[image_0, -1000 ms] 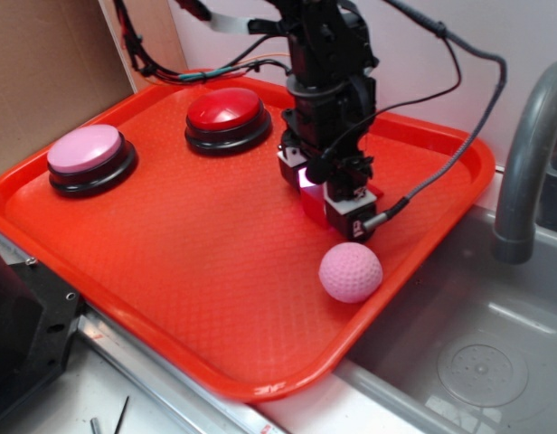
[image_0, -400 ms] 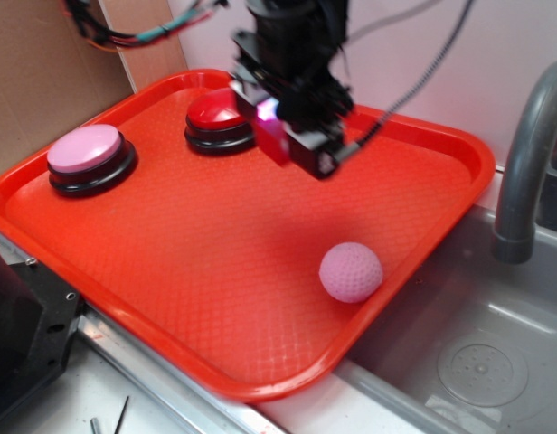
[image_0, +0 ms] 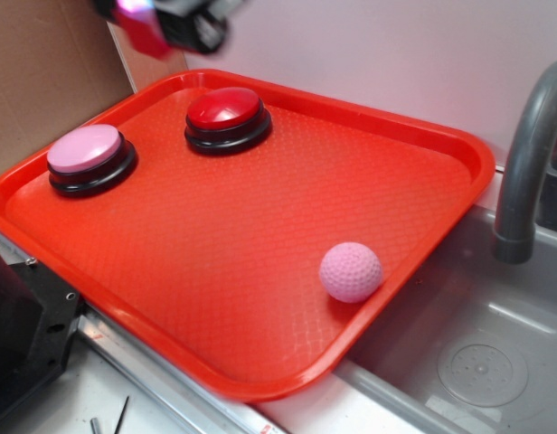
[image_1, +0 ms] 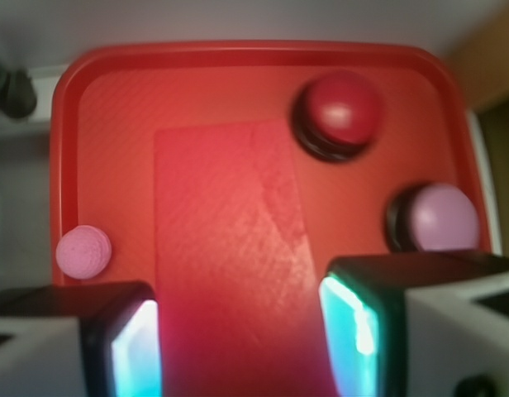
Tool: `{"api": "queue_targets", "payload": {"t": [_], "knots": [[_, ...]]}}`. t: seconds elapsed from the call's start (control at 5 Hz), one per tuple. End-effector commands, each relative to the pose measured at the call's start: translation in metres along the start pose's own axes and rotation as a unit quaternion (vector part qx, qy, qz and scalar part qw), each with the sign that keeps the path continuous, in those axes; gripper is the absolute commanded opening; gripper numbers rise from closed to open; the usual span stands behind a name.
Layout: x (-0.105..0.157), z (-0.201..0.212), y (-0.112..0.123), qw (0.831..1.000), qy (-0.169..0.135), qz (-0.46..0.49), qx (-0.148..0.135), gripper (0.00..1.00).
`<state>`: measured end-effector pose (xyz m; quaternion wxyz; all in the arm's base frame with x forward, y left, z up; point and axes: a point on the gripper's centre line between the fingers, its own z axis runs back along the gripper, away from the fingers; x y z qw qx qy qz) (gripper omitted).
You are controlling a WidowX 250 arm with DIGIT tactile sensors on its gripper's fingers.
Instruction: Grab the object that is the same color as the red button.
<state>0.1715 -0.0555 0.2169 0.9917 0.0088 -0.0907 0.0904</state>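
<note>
Red and close to the lens, the wedge block (image_1: 230,265) is seen clamped between the two fingers of the pincer (image_1: 238,331) in the wrist view, its flat textured face filling the gap between the lit inner pads (image_1: 349,327). In the exterior view the pincer (image_0: 165,27) is found blurred at the top left corner, well above the tray and beyond its far edge, with a red-pink patch (image_0: 138,32) of the block visible in its grip. Below it lies the orange-red tray (image_0: 260,362), whose waffle-textured floor carries three things. The red button (image_0: 226,110) is seated on its black base near the far rim, and the pink button (image_0: 84,149) is placed to its left, near the left rim, the two being apart. The pink dimpled ball (image_0: 351,271) rests by the right rim, well apart from both buttons. Beside the tray on the right a grey sink (image_0: 477,362) with a round drain is seen, and a grey faucet (image_0: 527,154) curves up over it. A brown cardboard panel (image_0: 43,72) stands behind the tray at the left.
</note>
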Motion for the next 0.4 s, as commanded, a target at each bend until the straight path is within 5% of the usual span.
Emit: {"api": "queue_targets", "payload": {"t": [0.0, 0.2], "knots": [[0.008, 0.003, 0.035, 0.997, 0.004, 0.070, -0.015, 0.00], [0.017, -0.013, 0.027, 0.997, 0.050, 0.056, 0.035, 0.00]]}}
